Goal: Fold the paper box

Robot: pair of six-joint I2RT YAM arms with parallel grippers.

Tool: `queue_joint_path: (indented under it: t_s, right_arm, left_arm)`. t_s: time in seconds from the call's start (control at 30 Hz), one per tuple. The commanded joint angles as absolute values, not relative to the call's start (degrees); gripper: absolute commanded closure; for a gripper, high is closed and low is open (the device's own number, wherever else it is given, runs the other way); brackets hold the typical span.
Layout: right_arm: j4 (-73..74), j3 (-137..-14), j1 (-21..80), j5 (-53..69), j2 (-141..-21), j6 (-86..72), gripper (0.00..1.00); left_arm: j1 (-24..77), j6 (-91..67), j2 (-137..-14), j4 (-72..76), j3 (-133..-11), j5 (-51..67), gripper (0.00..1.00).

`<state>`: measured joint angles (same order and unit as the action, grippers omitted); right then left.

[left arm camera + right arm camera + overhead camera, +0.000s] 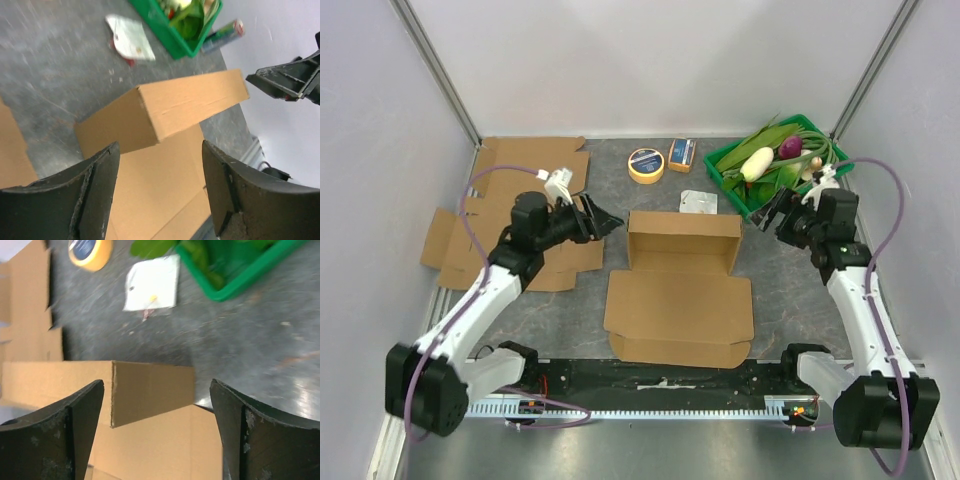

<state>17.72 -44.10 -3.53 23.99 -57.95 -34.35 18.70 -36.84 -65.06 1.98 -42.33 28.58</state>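
From above, the paper box (680, 285) sits mid-bench, plain brown corrugated card. Its far half stands up as a shallow rectangular tray, and its wide lid panel lies flat toward the arms. The bench (790, 290) is mottled grey and scuffed. The left end effector (603, 220) hangs just left of the box's raised corner with its jaws spread. The right end effector (767, 212) hangs just off the right corner. Flat cardboard sheets (520, 165) lie to the far left. A yellow tape roll (646, 164), a white packet (698, 201) and a green tray (725, 170) of leafy vegetables sit behind the box.

In the left wrist view, two dark, worn fingers (95, 195) stand wide apart and grip nothing. The box's upright wall (190, 107) runs smooth and sharp-edged beyond them.

In the right wrist view, the fingers (240, 435) are likewise spread and bare. The box's corner (150, 385) shows its raw cut edge between them, with the glossy green tray (235, 280) blurred beyond.
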Motion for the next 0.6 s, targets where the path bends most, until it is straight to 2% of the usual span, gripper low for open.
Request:
queue_joint_path:
  t_s: [0.0,0.1,0.17,0.27,0.3,0.37,0.4,0.47,0.5,0.57]
  right_arm:
    - [39.1,-53.0,-3.8,0.6,-55.5,-30.3,0.03]
    - [46.7,-52.3,-3.8,-8.2,-53.1,-32.3,0.02]
    - [51.7,-49.5,-3.8,-6.9,-52.1,-35.8,0.02]
    - [56.1,-43.3,-3.8,3.6,-51.7,-36.7,0.02]
    - [57.1,-41.7,-3.7,4.8,-50.8,-36.7,0.03]
    - [59.1,-41.0,-1.3,3.5,-51.1,-36.1,0.08]
    - [59.7,-40.3,1.6,4.2,-51.7,-35.3,0.10]
    - [59.3,-40.3,5.5,6.8,-52.5,-34.5,0.07]
    - [59.4,-40.6,9.7,6.6,-52.8,-35.1,0.07]
    - [61.0,-42.2,11.3,7.3,-56.6,-31.8,0.06]
  left_arm:
    - [18.8,-28.6,-52.8,-8.2,-47.9,18.2,0.26]
    - [20.4,-25.3,-47.2,-13.9,-48.4,18.3,0.29]
    - [23.6,-22.7,-46.1,-16.2,-49.0,19.8,0.32]
    - [38.3,-21.5,-45.1,-16.6,-46.9,15.5,0.34]
    - [47.5,-21.5,-45.4,-15.4,-45.9,11.6,0.34]
    - [59.9,-20.3,-48.5,-11.4,-44.0,8.1,0.32]
    - [63.6,-19.8,-50.2,-10.6,-43.9,4.9,0.31]
    - [72.2,-16.9,-56.6,-9.5,-44.9,2.3,0.30]
    - [74.0,-15.9,-58.4,-9.1,-45.3,0.9,0.30]
    - [76.5,-14.4,-62.6,-6.0,-45.0,1.9,0.31]
